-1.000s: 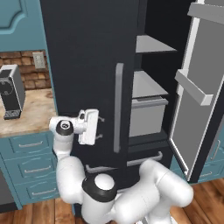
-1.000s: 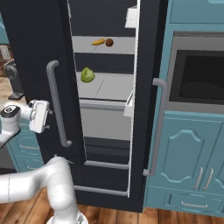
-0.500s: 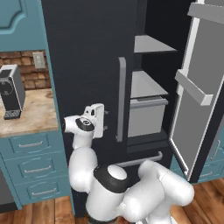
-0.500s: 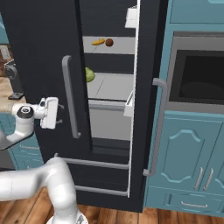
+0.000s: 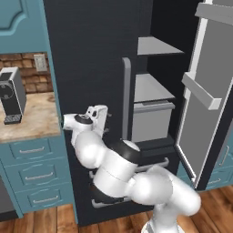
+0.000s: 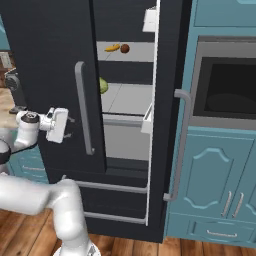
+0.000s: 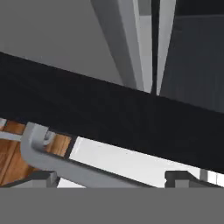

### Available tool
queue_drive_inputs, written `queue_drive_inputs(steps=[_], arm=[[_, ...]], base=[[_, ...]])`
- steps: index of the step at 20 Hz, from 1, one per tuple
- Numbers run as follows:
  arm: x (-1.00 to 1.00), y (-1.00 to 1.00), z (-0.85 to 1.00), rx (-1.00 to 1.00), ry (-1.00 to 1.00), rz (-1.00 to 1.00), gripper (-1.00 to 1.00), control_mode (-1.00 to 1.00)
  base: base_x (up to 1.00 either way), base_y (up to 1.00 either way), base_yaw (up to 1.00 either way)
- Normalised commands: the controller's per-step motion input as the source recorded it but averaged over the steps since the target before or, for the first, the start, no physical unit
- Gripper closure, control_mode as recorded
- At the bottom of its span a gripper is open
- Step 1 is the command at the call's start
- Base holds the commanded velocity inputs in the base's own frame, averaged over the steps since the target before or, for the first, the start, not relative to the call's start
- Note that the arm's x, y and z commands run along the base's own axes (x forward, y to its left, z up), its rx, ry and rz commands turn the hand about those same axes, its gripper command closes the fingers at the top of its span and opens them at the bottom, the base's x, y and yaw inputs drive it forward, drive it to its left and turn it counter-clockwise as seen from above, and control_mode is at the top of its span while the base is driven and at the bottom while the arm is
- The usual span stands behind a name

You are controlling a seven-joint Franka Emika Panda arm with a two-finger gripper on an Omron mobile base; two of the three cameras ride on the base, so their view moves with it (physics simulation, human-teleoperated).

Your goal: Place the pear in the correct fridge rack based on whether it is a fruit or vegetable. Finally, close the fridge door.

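- The background has not shifted since half a second ago in either base view, so the cameras have not moved; the left fridge door [image 6: 55,75] now covers more of the opening, and only a sliver of the green leafy vegetable [image 6: 103,85] shows past its edge
- The pincer [image 6: 69,127] is about as far from the long grey handle [image 6: 85,107] of that door as it was; its two fingers are spread wide, nothing is between them, and it points at the dark door face just beside the handle
- In the left base view the pincer [image 5: 105,120] sits low against the dark door, to the left of the handle [image 5: 126,98]
- One pear [image 6: 125,48], small and brownish, lies on the fridge rack [image 6: 135,51], the upper of two grey shelves, just beside one yellow banana [image 6: 112,48]; it lies in the same spot on the shelf as in the earlier pictures
- Two grey shelves can be counted in the fridge, with a grey drawer [image 5: 152,119] below the lower shelf [image 6: 127,97]
- One right fridge door [image 5: 205,91] stands swung open, with two grey bin bars across its inner side
- One dark coffee machine [image 5: 11,95] stands on the table [image 5: 32,120] to the left of the fridge
- One built-in oven [image 6: 225,85] sits in the teal cabinets at the right
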Motion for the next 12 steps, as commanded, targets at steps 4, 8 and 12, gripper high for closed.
queue_drive_inputs(steps=[4,8,12], arm=[[-0.19,0.01,0.37,0.01,-0.02,0.49,-1.00,-1.00],[-0.96,-0.10,0.74,0.06,-0.25,0.29,-1.00,-1.00],[-1.00,-0.82,0.71,0.23,-0.39,0.02,-1.00,-1.00]], base=[[0.00,0.00,0.00],[0.00,0.00,0.00],[0.00,0.00,0.00]])
